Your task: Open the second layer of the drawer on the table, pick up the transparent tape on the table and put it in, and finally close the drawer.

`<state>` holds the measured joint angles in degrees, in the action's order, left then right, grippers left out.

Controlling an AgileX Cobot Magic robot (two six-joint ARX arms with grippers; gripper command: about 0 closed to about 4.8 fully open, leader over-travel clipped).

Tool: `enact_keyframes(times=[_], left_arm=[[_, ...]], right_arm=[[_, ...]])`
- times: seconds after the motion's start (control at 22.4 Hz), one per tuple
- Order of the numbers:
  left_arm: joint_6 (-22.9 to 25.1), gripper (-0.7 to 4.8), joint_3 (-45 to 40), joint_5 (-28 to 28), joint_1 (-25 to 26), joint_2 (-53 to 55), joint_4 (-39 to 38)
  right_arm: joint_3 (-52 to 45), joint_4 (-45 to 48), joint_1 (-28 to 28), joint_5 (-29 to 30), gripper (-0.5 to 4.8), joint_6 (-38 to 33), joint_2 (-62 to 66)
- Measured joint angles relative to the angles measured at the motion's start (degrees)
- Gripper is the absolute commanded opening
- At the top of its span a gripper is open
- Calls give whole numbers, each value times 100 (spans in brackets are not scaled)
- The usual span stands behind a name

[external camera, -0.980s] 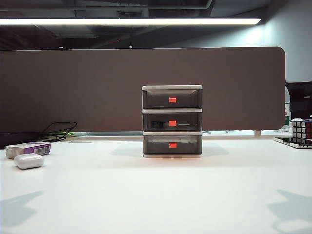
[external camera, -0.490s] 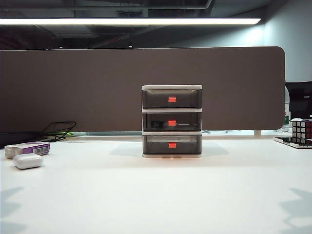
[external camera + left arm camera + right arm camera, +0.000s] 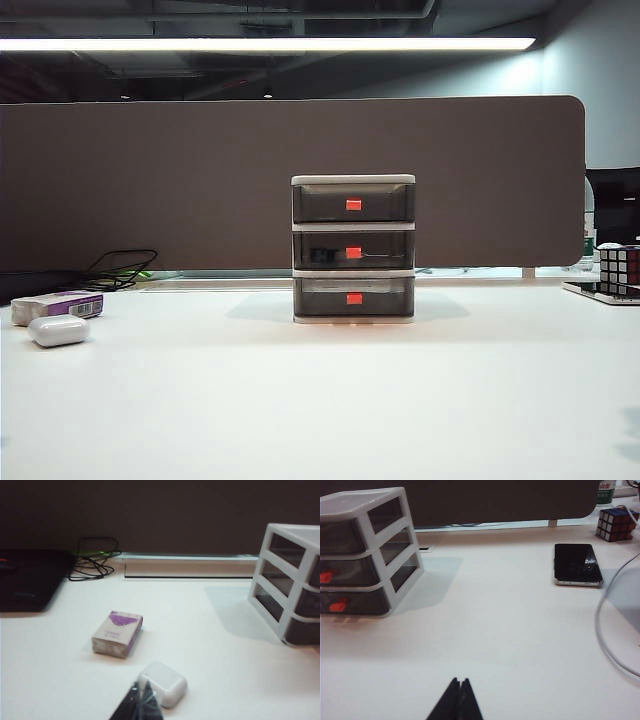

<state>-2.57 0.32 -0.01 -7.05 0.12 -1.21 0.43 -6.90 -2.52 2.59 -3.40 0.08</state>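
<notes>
The drawer (image 3: pixel 353 248) stands upright at the middle of the table (image 3: pixel 320 400), toward its far edge, with all three smoky grey trays pushed in; the second layer (image 3: pixel 353 250) sits flush with the frame, its red-orange tab facing front, and a dark shape shows through its left part that may be the transparent tape, though it is too dim to tell. Near the left edge lie a purple-and-white box (image 3: pixel 58 305) and, just in front of it, a white rounded case (image 3: pixel 58 330). A Rubik's cube (image 3: pixel 620 266) sits at the far right edge, a black phone (image 3: pixel 577 564) flat near it. The left gripper (image 3: pixel 142 706) hangs low beside the white case, fingers closed to a narrow gap; the right gripper (image 3: pixel 460 700) hangs over bare tabletop on the right side, fingers pressed together and empty
</notes>
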Motion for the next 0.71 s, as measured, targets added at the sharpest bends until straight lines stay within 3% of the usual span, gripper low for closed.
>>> enact_keyframes(times=[0.71], left_arm=[[39, -5, 0, 0, 116, 0, 136]], right_arm=[[0, 11, 13, 22, -5, 2, 0]])
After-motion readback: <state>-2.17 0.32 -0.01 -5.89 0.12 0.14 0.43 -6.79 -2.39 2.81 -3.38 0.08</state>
